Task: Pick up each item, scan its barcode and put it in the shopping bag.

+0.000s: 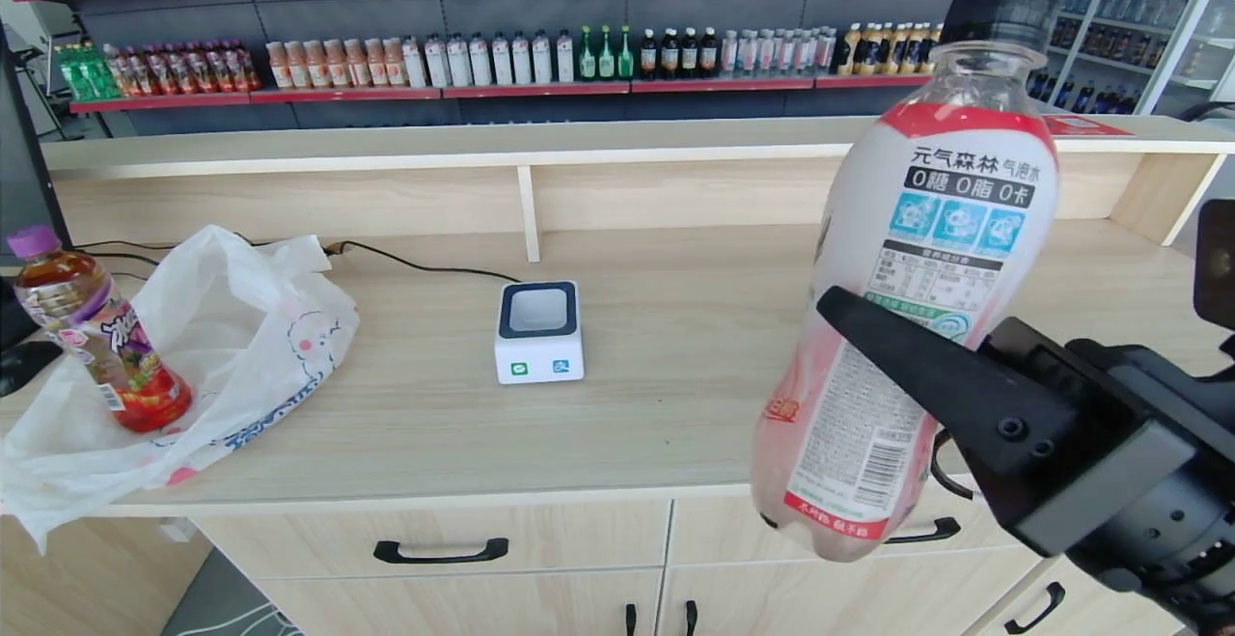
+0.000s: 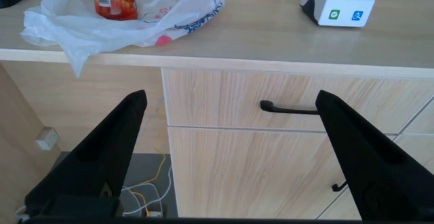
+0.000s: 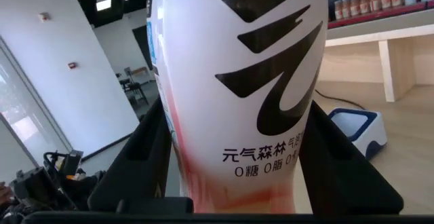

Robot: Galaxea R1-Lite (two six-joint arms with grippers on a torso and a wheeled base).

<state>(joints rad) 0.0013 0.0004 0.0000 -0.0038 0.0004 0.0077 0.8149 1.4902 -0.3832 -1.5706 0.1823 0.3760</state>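
The bottle [image 1: 926, 231] is pinched between the fingers of my right gripper [image 1: 897, 327]. The jaws are closed across its waist and it hangs in the air above the counter [image 1: 675, 346], tilted, with the cap up and away from me.

The first risk, I think, is the grip. The body is smooth and rounded (the fingers bear on a curve, not a flat), so any sharp turn of the wrist could let it slide or twist out.

The second is the barcode [image 1: 883, 467]. It sits just below my near finger and faces back toward me. The scanner [image 1: 538, 332] is off to the left of this gripper and lower, with its window facing up. A lazy pass over it would likely read nothing, and rolling the bottle far enough to show the code strains the hold again.

Farther left lies the bag [image 1: 241, 327]. It is slumped, with one edge hanging over the counter lip and a tea bottle [image 1: 96, 337] leaning inside. A careless drop there could knock that bottle over or drag the plastic off the edge.

My left gripper [image 2: 230, 156] is spread wide and empty, low in front of the drawers, so it could not catch anything.
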